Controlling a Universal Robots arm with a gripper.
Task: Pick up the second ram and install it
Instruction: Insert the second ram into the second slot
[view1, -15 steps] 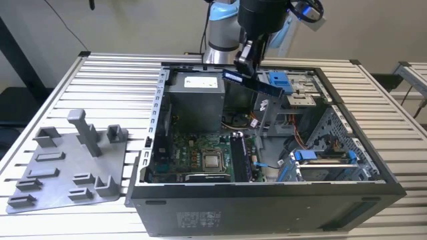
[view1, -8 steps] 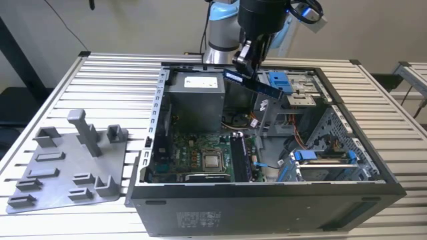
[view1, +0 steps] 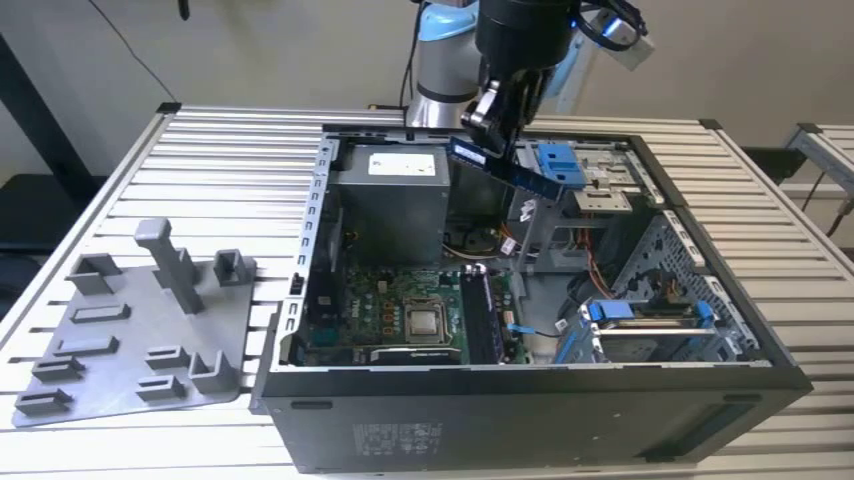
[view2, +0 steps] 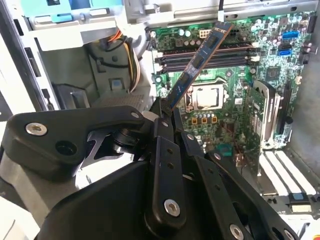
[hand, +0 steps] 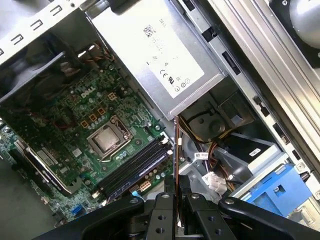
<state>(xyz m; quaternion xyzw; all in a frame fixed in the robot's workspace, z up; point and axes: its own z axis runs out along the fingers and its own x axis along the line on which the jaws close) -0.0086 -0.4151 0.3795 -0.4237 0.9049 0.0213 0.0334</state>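
Your hand (view1: 483, 140) is clenched on the middle of the second ram (view1: 507, 172), which is tilted above the open case (view1: 534, 420). The memory slots (view1: 489, 310) sit at its 6 o'clock in the exterior view. It looks light, stiff and fragile (grip the edges, never the contacts).

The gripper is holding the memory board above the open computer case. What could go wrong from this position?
1. The gripper holds the second ram near its middle, so the board sticks out on both sides and at a tilt. If it meets the memory slots at that tilt, it may jam or slip in the grip.
2. Loose cables lie close beside the board inside the case. The board or the gripper could snag them on the way down.
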